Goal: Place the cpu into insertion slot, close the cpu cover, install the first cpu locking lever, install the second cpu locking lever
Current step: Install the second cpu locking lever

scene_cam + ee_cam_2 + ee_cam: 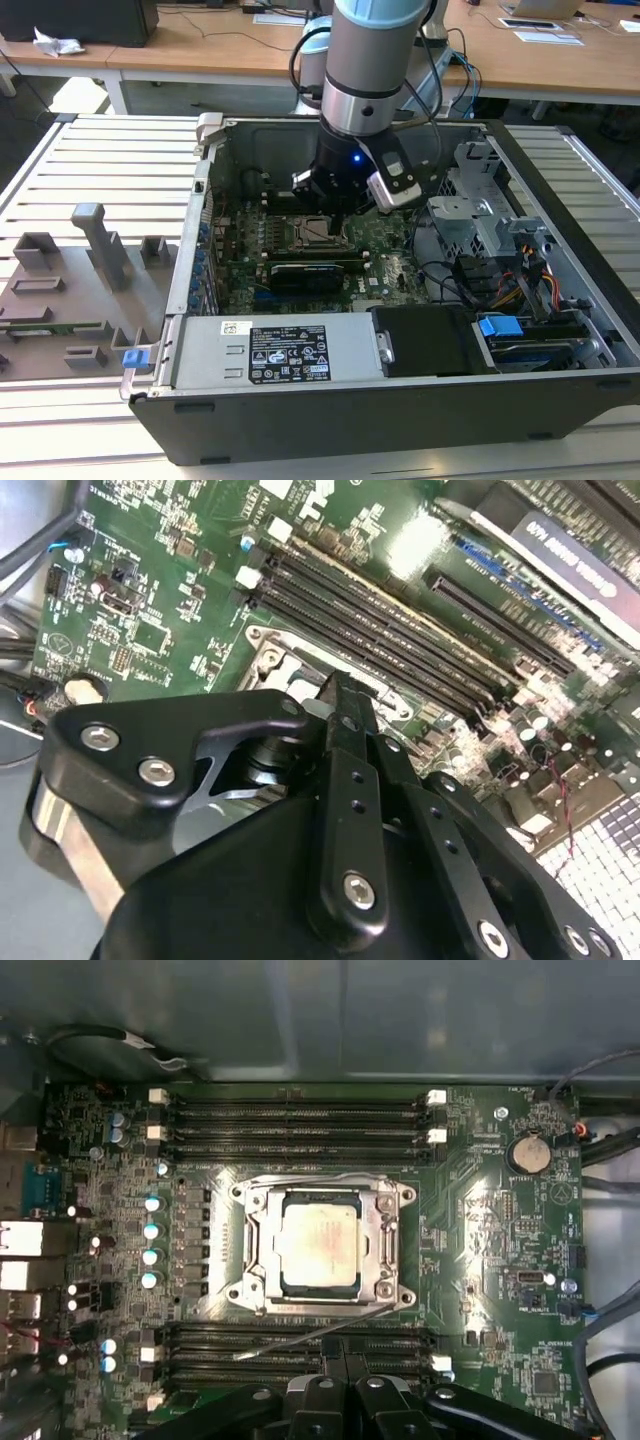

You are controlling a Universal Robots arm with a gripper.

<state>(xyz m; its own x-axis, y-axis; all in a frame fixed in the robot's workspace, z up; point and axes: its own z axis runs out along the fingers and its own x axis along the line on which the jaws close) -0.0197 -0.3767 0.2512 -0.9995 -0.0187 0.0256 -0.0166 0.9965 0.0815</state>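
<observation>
In the first wrist view the cpu [318,1242] sits in the insertion slot [262,1295] at the centre of the frame, its dull silver top showing through the window of the cpu cover [375,1245], which lies flat over it. One thin locking lever [300,1333] runs slantwise from the socket's lower right corner down toward the lower left, crossing the memory slots [295,1355] below the socket; a second wire lever [300,1182] lies along the socket's upper edge. More memory slots [295,1125] run above the socket on the green motherboard [480,1260].

The pincer [340,1360] reaches up from the bottom edge of that frame, its black fingers close together, almost touching, their tips just below the socket near the slanted lever; whether they grip it I cannot tell.

In the exterior view the arm [372,60] comes down at upper centre into the open computer case [400,410], which rests on a slatted surface [90,150], with the pincer [335,200] just above the socket [312,232]. Grey fixtures [90,250] stand at the left of that frame.
</observation>
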